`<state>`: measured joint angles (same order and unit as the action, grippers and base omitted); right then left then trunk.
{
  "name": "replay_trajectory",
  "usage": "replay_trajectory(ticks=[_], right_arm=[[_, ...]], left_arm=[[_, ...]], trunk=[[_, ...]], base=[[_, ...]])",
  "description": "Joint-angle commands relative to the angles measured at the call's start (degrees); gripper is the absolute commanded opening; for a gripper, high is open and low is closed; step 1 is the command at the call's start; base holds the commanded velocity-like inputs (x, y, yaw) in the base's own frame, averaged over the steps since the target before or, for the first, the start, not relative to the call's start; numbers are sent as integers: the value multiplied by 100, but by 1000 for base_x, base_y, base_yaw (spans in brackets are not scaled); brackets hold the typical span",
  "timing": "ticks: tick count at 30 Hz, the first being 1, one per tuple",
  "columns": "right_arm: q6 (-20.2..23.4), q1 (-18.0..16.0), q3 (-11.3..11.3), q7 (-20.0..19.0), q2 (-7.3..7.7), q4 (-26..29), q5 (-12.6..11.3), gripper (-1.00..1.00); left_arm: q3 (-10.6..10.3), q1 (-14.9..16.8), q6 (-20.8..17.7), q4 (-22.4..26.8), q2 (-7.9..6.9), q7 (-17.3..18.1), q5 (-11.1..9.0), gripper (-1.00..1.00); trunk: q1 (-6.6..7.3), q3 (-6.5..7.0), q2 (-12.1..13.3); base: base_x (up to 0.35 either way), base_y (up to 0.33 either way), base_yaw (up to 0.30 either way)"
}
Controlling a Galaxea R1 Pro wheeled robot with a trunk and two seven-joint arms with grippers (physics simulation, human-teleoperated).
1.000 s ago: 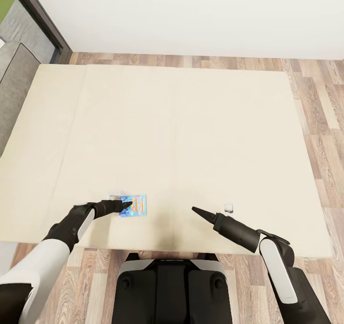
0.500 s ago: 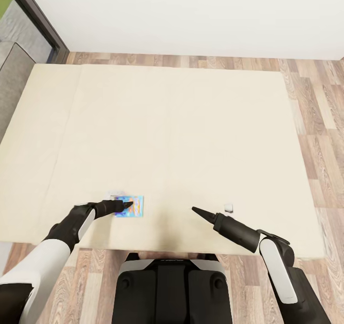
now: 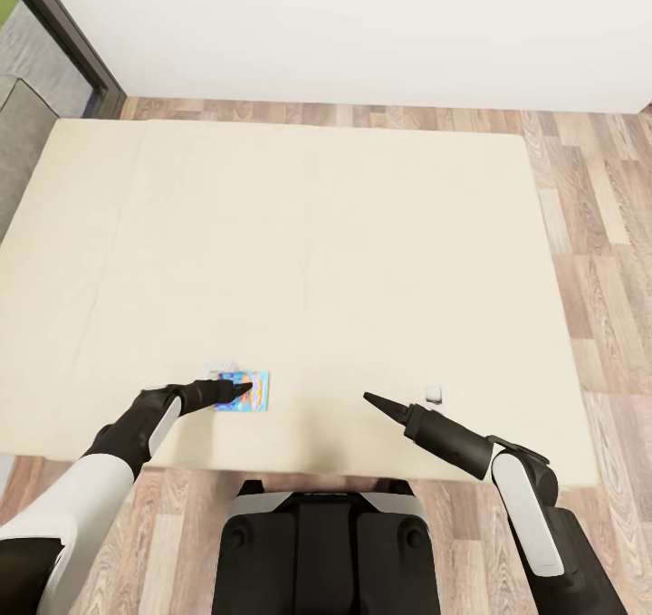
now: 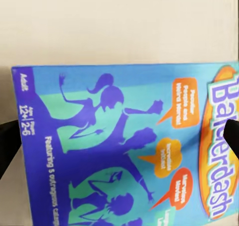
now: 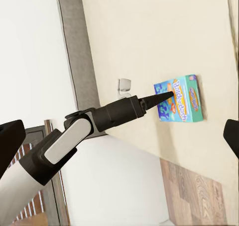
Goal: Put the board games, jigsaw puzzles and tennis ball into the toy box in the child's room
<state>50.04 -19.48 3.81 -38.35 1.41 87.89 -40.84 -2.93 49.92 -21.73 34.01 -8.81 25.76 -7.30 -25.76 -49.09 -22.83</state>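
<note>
My left claw (image 3: 241, 387) stands open astride the blue board game (image 3: 248, 391) lying flat on the bed (image 3: 362, 235), not yet closed. Right claw (image 3: 373, 401) open, empty, well apart. The game has slid right across the bed with the left claw; grasp pending.

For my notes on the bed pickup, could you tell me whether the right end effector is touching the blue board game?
No, in the head view the right end effector hangs over bare bed, well apart from the blue board game.

beyond the mattress i see a plank floor (image 3: 589, 235) running to a white wall (image 3: 362, 26). a dark window frame (image 3: 63, 35) stands at the far left corner. two small white bits (image 3: 433, 392) lie apart.
</note>
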Motion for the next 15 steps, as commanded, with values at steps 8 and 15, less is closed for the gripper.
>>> replay_trajectory(ticks=[8, 15], right_arm=[[32, -3, 6, -15, -3, 0, -3, 100], [32, -3, 6, -15, -8, 0, -3, 100]], left_arm=[[-19, 0, -49, 10, -6, -10, -68, 100], [-15, 0, -55, 10, -6, -10, -70, 100]], trunk=[[-3, -6, -9], [-3, -6, -9]], base=[[-61, -216, 0], [-4, -80, 0]])
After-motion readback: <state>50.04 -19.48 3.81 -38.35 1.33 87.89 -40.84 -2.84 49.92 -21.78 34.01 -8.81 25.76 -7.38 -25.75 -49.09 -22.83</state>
